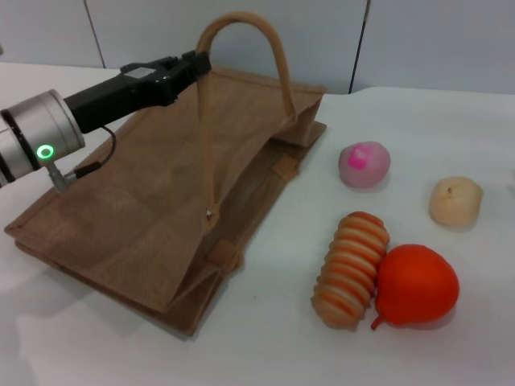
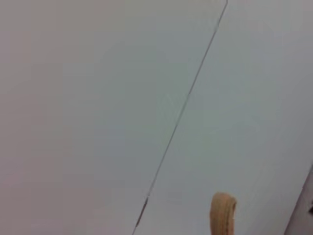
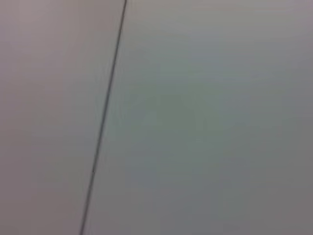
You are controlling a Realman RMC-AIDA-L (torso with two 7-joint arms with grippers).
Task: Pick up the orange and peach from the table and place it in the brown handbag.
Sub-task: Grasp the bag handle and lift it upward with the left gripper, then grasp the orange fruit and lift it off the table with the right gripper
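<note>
The brown handbag (image 1: 145,209) lies on its side on the white table, left of centre in the head view, its mouth facing right. My left gripper (image 1: 199,64) sits at the left leg of the bag's arched handle (image 1: 241,20) and appears shut on it, holding the upper panel raised. A bit of that handle (image 2: 223,213) shows in the left wrist view. The orange (image 1: 417,285) rests near the front right. The peach (image 1: 364,164) lies farther back, to the right of the bag's mouth. My right gripper is out of view.
A ribbed orange-and-tan striped oblong item (image 1: 351,268) lies against the orange's left side. A pale beige round fruit (image 1: 455,201) sits at the right. A grey panelled wall (image 1: 418,40) stands behind the table. Both wrist views show mostly wall.
</note>
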